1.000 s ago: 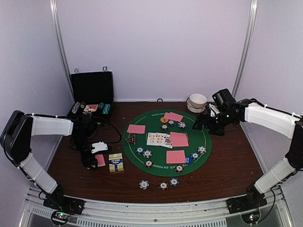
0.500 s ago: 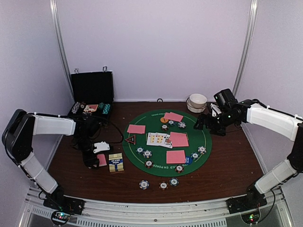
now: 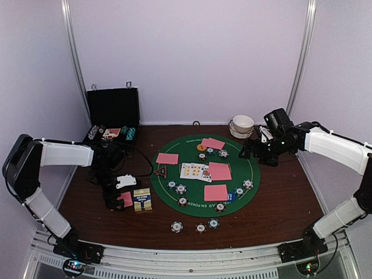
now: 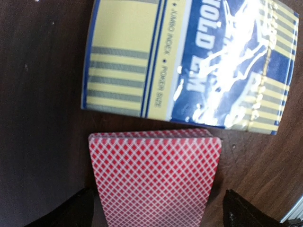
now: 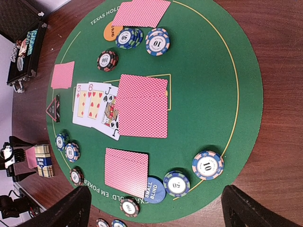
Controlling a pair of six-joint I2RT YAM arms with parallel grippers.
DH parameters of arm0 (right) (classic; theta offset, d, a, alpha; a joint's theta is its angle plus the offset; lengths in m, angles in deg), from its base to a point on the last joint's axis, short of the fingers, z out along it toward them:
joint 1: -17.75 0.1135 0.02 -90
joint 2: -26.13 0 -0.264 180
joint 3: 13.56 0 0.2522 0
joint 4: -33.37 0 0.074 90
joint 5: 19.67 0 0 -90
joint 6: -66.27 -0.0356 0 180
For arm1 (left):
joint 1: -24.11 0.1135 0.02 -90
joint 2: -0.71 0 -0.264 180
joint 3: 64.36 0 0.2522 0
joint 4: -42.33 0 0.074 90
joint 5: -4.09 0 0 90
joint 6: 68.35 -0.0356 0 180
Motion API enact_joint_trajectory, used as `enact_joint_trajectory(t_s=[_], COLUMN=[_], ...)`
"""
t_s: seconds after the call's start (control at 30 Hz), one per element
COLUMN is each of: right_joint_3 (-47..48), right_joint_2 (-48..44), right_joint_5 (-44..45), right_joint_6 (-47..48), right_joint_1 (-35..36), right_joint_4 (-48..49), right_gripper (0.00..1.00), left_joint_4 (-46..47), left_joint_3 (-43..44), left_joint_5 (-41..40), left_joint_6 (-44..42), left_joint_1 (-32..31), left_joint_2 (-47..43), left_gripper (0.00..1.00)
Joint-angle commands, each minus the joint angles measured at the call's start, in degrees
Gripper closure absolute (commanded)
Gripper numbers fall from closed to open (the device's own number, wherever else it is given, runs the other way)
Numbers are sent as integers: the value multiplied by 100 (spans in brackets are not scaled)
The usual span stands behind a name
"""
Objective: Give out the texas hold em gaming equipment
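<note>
Where a second ago the left gripper (image 4: 156,215) sat clamped over the deck of pink-backed cards (image 4: 156,175), its jaws now stand wide. One dark finger (image 4: 75,210) sits off each side of the deck, with a strip of bare wood showing on the right-hand side. Deck released, then. It lies flat and face down on the table, just beside the blue-and-yellow card box (image 4: 189,61) and off the left edge of the green mat (image 3: 256,168). From overhead the deck has barely shifted across the three looks (a hair nearer the box, if that).

Right gripper (image 5: 156,213): spread wide, holding nothing, hovering at the far right rim of the mat near the white bowl (image 3: 243,124). Its arm has drifted only slightly.

On the mat:
- face-up cards (image 5: 94,106) in the middle
- dealt cards (image 5: 127,171), pink backs up, at several spots
- striped chips (image 5: 208,165) scattered by them
- orange button (image 5: 110,32), blue button (image 5: 154,189) and red triangle (image 5: 53,109)

Three stray chips (image 3: 200,228) sit off the mat toward the near edge.

Reading: letting go suggests dealing from this deck is finished or paused; can't tell which. The stray chips look the likeliest remaining work.
</note>
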State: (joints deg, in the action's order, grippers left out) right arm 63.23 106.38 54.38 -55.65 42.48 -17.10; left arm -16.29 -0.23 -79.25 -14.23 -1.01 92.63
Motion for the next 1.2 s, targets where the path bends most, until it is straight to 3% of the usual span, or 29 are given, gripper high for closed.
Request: enact_joint_trajectory(t_s=[0.0,0.23,0.4,0.5,0.7,0.8,0.9,1.07,1.17], right_joint_3=[72,84,109,-58,-1027,-1273,-1590,-2594,-3303], right_joint_2=[-198,-352,-569,-738,-1078,-985,-920,-1159,-1285], right_joint_5=[227,725,2096,3258,5483,5482,5605,5659,5740], right_joint_6=[16,240,442,535,1177,1371,1536,2089,2545], right_joint_1=[23,23,10,-24,-94,-415,-713,-1052,-1189], right_joint_4=[-125,-313,-553,-404,1025,1383,1765,3560,4989], right_gripper=[1,1,1,1,1,1,0,1,0], left_joint_4=[-278,-795,-347,413,2444,3909,4748,5633,6731], left_joint_3=[251,1073,1377,1205,155,-755,-1136,-1579,-2072], left_joint_5=[249,438,372,351,479,770,948,1090,1163], left_joint_6=[52,543,1059,1522,2435,2843,3075,3312,3294], left_joint_1=[-19,22,375,826,1776,2301,2612,2662,2662], left_joint_2=[-220,-685,-1006,-1207,-1601,-1680,-1389,-1077,-1129], left_gripper=[2,2,2,2,3,2,3,3,2])
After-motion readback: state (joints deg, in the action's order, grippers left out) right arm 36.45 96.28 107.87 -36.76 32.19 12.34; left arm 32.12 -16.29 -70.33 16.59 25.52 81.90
